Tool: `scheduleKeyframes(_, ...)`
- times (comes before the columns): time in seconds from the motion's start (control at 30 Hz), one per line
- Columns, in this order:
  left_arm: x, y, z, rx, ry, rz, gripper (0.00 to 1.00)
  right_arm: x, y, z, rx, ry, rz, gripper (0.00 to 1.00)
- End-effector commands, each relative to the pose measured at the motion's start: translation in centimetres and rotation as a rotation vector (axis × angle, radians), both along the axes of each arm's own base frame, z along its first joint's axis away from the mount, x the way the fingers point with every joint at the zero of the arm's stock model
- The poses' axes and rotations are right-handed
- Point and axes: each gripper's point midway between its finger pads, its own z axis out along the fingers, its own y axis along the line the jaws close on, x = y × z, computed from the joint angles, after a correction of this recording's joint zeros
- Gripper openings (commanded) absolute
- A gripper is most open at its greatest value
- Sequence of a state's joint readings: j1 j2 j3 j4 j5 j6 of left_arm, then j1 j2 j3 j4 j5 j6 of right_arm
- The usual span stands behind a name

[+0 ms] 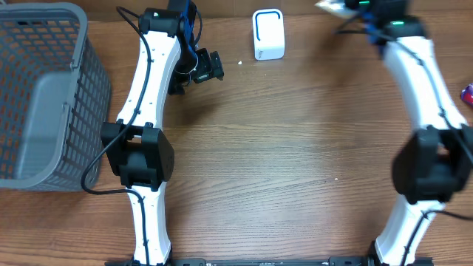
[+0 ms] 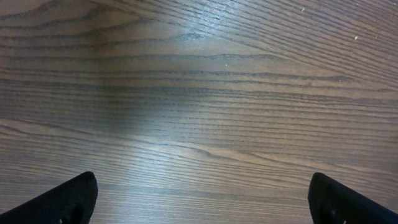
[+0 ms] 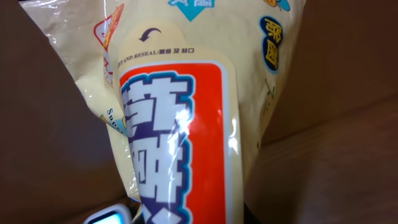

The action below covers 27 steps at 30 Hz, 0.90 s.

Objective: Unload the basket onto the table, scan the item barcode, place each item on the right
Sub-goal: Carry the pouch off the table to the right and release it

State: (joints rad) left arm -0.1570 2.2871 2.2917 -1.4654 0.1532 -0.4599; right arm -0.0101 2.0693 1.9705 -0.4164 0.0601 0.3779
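Observation:
The item is a pale yellow snack packet (image 3: 186, 106) with a red and white label, and it fills the right wrist view. My right gripper (image 1: 360, 6) is shut on it at the table's far edge, where a corner of the packet (image 1: 331, 7) sticks out to the left. No barcode shows on the side facing the camera. The white scanner (image 1: 267, 33) stands on the table at the back centre, and its corner (image 3: 109, 216) shows below the packet. My left gripper (image 2: 202, 182) (image 1: 207, 68) hangs open over bare wood, left of the scanner.
A grey mesh basket (image 1: 44, 96) takes up the left side of the table. A small purple object (image 1: 467, 94) lies at the right edge. Both arms reach from the front edge toward the back.

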Motion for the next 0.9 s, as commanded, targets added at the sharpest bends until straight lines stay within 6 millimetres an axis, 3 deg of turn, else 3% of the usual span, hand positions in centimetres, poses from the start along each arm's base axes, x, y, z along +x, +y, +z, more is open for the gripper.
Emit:
scheduleKeyframes(0.0, 0.2, 0.1, 1.1, 0.004, -0.035, -0.018, 1.0, -2.6, -8.9, 2.2, -0.061, 0.012, -0.269, 0.04)
scheduleKeyframes(0.13, 0.2, 0.1, 1.1, 0.004, -0.035, -0.018, 1.0, -7.2, -17.8, -1.5, -0.064, 0.198, -0.444, 0.04)
scheduleKeyframes(0.2, 0.2, 0.1, 1.1, 0.004, -0.035, -0.018, 1.0, -9.4, -21.3, -2.5, -0.038, 0.248, -0.522, 0.04)
scheduleKeyframes(0.4, 0.2, 0.1, 1.1, 0.004, -0.035, -0.018, 1.0, -15.9, -29.9, -5.5, 0.006, 0.361, -0.704, 0.04)
scheduleKeyframes(0.47, 0.2, 0.1, 1.1, 0.004, -0.035, -0.018, 1.0, -17.6, -32.0, -6.4, 0.019, 0.383, -0.75, 0.04)
scheduleKeyframes(0.6, 0.2, 0.1, 1.1, 0.004, -0.035, -0.018, 1.0, -20.6, -36.0, -8.4, 0.045, 0.421, -0.834, 0.18)
scheduleKeyframes(0.73, 0.2, 0.1, 1.1, 0.004, -0.035, -0.018, 1.0, -22.1, -37.8, -9.6, 0.059, 0.444, -0.875, 0.2)
scheduleKeyframes(0.77, 0.2, 0.1, 1.1, 0.004, -0.035, -0.018, 1.0, -22.3, -38.1, -9.8, 0.061, 0.445, -0.881, 0.23)
scheduleKeyframes(0.83, 0.2, 0.1, 1.1, 0.004, -0.035, -0.018, 1.0, -22.6, -38.7, -10.0, 0.064, 0.445, -0.893, 0.4)
scheduleKeyframes(0.87, 0.2, 0.1, 1.1, 0.004, -0.035, -0.018, 1.0, -22.8, -38.8, -10.2, 0.065, 0.448, -0.896, 0.43)
